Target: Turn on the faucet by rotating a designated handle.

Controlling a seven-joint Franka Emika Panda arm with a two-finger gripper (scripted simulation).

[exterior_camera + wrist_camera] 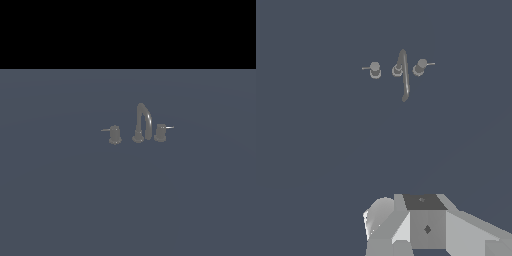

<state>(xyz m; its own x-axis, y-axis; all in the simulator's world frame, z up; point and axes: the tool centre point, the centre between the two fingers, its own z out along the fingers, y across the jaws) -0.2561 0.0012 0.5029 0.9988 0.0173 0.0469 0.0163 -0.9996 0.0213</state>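
The faucet is a small grey tap set with an arched gooseneck spout, standing on the flat grey-blue ground. The handle is the knob on the exterior view's right, with a thin bright lever pointing away from the spout. The faucet and the handle also show in the wrist view, small and far off. Only part of my gripper's white and grey body shows in the wrist view, well away from the faucet. Its fingers are not visible. The arm is out of the exterior view.
A twin knob with a duller grey lever stands on the exterior view's left of the spout; it also shows in the wrist view. The flat ground stretches around the faucet on all sides.
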